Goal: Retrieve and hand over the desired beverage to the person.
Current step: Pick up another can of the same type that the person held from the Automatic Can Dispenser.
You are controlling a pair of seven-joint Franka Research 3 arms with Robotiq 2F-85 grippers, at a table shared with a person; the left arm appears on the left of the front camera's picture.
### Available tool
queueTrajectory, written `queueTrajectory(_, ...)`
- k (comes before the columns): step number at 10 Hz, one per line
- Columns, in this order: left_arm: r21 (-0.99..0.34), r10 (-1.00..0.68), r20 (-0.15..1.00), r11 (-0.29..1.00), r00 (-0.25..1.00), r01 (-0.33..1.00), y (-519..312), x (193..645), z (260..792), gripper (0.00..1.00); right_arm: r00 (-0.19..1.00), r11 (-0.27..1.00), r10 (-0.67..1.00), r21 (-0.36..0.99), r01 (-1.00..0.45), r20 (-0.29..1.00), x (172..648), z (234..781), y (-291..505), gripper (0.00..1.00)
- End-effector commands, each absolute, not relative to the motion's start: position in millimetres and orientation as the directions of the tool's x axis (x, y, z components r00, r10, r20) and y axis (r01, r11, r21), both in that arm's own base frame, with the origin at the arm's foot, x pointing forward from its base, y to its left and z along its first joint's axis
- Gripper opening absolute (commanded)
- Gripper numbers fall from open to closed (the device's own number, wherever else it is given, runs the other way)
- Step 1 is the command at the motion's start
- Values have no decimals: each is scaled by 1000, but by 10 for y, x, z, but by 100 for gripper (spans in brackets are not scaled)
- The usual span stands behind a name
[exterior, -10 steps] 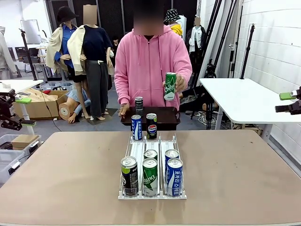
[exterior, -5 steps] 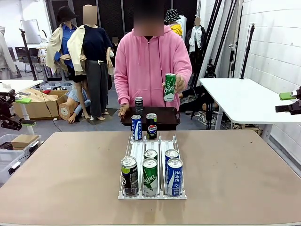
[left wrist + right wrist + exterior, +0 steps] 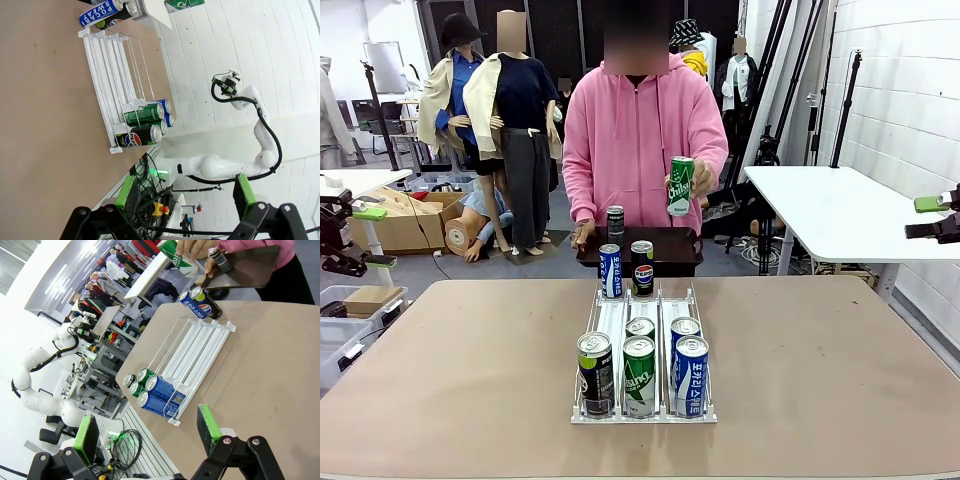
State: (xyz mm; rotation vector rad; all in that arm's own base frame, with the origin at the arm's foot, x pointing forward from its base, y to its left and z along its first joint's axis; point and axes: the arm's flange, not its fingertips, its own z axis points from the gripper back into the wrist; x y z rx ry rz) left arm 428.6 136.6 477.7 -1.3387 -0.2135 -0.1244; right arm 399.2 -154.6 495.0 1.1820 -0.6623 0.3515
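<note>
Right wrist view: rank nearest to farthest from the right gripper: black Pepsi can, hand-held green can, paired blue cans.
1. Paired blue cans, white rack's near end.
2. Black Pepsi can, rack's far end.
3. Green can, in the person's hand.

"POCARI SWEAT" is printed on a blue can (image 3: 97, 14), and "pepsi" on a black can (image 3: 137, 137).

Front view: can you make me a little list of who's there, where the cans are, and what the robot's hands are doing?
Person: the person in a pink hoodie, across the table, holding up a green can
Rack: white rack, five cans at the near end, two cans at the far end
Tray: black tray behind the rack, dark can on it
Left tool: open, empty
Right tool: open, empty
</note>
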Motion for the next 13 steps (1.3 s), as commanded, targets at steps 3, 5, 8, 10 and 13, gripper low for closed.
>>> queueTrajectory(3, -949, 40, 229, 230, 973, 214, 1360, 4247, 4792, 100, 758, 347, -86, 733, -585, 646, 3995, 4953, -1540, 100)
queueTrajectory(5, -949, 40, 229, 230, 973, 214, 1360, 4247, 4792, 100, 758, 347, -86, 733, -585, 646, 3995, 4953, -1540, 100)
queueTrajectory(8, -949, 40, 229, 230, 973, 214, 1360, 4247, 4792, 100, 758, 347, -86, 733, -585, 646, 3995, 4953, -1540, 100)
queueTrajectory(10, -949, 40, 229, 230, 973, 214, 1360, 4247, 4792, 100, 758, 347, -86, 733, -585, 646, 3995, 4953, -1540, 100)
queueTrajectory(13, -949, 40, 229, 230, 973, 214, 1360, 4247, 4792, 100, 758, 347, -86, 733, -585, 646, 3995, 4953, -1540, 100)
